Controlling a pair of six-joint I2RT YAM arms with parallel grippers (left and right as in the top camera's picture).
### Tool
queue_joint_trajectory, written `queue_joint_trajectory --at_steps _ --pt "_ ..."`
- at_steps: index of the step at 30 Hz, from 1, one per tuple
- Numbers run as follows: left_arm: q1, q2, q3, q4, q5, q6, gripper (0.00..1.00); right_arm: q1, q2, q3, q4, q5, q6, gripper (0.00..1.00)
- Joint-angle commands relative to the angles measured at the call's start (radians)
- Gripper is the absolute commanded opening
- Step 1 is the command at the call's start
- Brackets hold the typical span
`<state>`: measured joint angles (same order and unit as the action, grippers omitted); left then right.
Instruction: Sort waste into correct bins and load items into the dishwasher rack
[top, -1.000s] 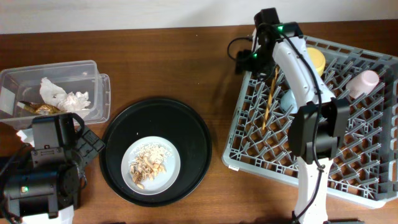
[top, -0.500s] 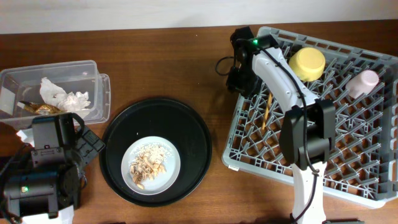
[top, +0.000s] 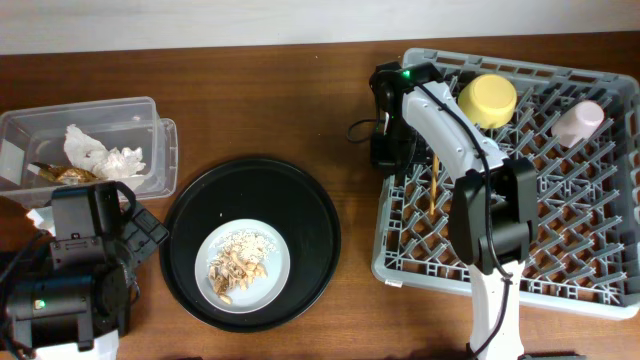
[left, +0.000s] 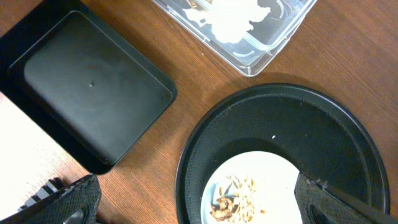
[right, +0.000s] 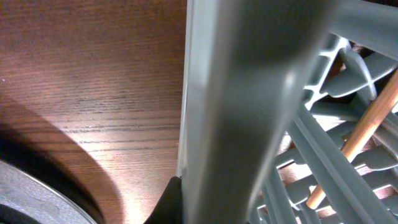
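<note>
- Rack (top: 560, 235): sits on the right side of the table (top: 260, 90). It holds the bowl (top: 487, 97), the pink cup (top: 578, 122) and the chopsticks (top: 436, 185), which lie among the pegs near its left wall.
- Right gripper (top: 388, 152): at the rack's left wall. The wrist view is filled by a blurred grey rack bar, and the gripper is nearly shut, most likely clasping that wall.
- Left gripper (left: 196, 208): spread wide, holding nothing, above the near-left edge of the tray (top: 300, 200).
- Plate (top: 277, 287): lies flat in the tray, not yet racked, with the scraps (top: 238, 262) heaped on it.
- Tub (top: 150, 105): far left. It holds the tissue (top: 100, 152) and the wrapper (top: 68, 175).
- Black bin (left: 93, 93): just beside the tub, nothing in it.
- Handling, plate: judged stiff, smooth and breakable. It sits low, so the only purchase is a pinch on the bare rim. The left rim, nearest the left gripper, looks the best place.
- Handling, scraps: loose, light and free to slide. The plate should stay level until over the black bin, then tip slowly.
- Risk: the rim may slip in the gripper, or grains may scatter across the tray.
</note>
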<state>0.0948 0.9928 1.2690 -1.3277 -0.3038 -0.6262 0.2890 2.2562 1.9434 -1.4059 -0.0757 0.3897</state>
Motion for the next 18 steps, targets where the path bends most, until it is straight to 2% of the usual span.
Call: queue_joint_trajectory --at_steps 1,3,5,7,11,12,18 --pt "0.006 0.001 0.011 0.002 -0.007 -0.01 0.99 0.033 0.006 -0.006 -0.039 0.006 -0.303 0.04" --pt "0.006 0.001 0.011 0.002 -0.007 -0.01 0.99 0.059 0.006 -0.006 -0.045 0.006 -0.391 0.04" --pt "0.006 0.001 0.011 0.002 -0.007 -0.01 0.99 0.077 0.006 -0.006 -0.045 0.005 -0.412 0.04" --pt "0.006 0.001 0.011 0.002 -0.007 -0.01 0.99 0.097 0.006 -0.006 -0.035 0.006 -0.41 0.04" --pt "0.006 0.001 0.011 0.002 -0.007 -0.01 0.99 0.097 0.006 -0.006 0.003 0.005 -0.313 0.04" --pt "0.006 0.001 0.011 0.002 -0.007 -0.01 0.99 0.097 0.006 -0.006 0.016 0.006 -0.282 0.04" --pt "0.006 0.001 0.011 0.002 -0.007 -0.01 0.99 0.097 0.006 -0.006 0.12 0.01 0.13 0.04"
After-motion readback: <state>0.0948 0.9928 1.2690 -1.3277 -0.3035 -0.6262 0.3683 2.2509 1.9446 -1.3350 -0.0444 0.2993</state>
